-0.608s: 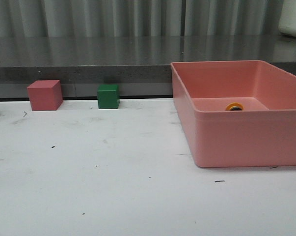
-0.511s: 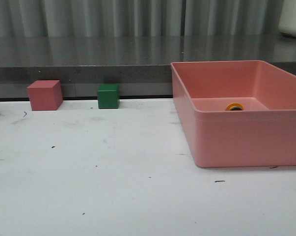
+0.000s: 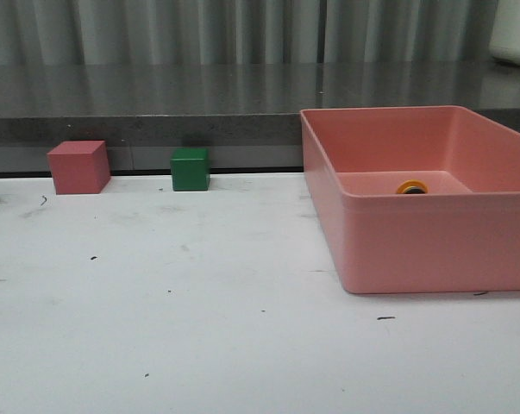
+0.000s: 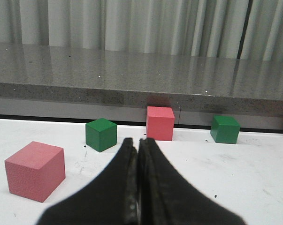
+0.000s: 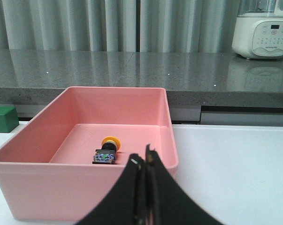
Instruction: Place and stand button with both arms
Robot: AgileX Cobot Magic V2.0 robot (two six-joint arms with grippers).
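Button (image 5: 107,151) lies on its side on the floor of the pink bin (image 5: 19,161), not yet stood up; right tool (image 5: 145,161) pinched closed and empty, aimed at the bin, likely first to reach in; left tool (image 4: 137,154) closed and empty over the tabletop (image 3: 199,302) near the cubes.

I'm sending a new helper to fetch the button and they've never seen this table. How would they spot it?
Look for the pink bin on the right side of the table. The button lies on its side on the bin's floor, the only thing inside. Its yellow cap, black collar and clear bluish block set it apart from the plain pink and green cubes outside.
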